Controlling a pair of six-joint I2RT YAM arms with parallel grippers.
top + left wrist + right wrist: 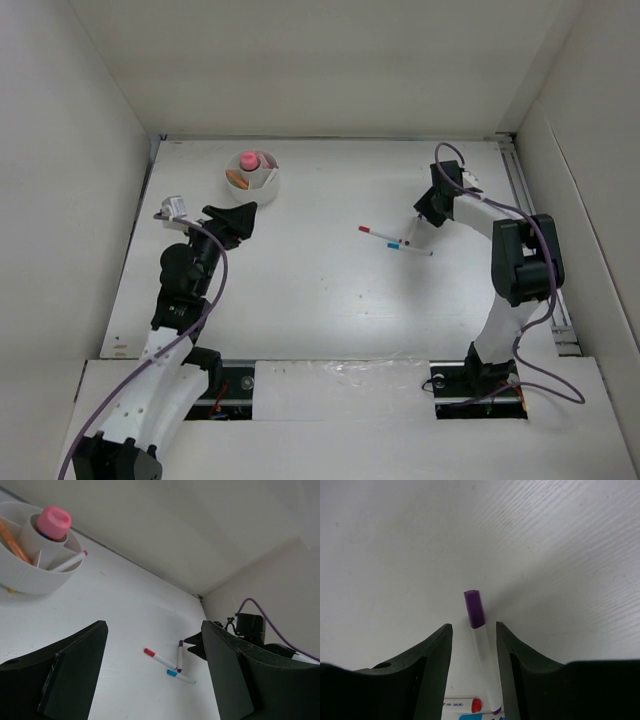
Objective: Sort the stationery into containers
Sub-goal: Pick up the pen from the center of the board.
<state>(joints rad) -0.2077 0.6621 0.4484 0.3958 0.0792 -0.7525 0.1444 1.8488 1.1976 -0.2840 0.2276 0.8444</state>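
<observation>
Three thin white pens lie together at the table's right middle: red-capped [378,234], blue-capped [408,248] and purple-capped [411,232]. My right gripper [425,212] is low over the purple-capped pen [481,630], open, one finger on each side of the barrel with a gap on both sides [474,628]. The red-capped pen's end [465,706] shows below. The round white divided bowl [268,192] at the back left holds a pink-topped stubby item [248,160], an orange piece [237,180] and a pen [70,561]. My left gripper [235,215] is open and empty beside the bowl [30,577].
White enclosure walls stand close on the left, back and right. A rail runs along the table's right edge [530,200]. The right arm's purple cable [480,200] loops above its wrist.
</observation>
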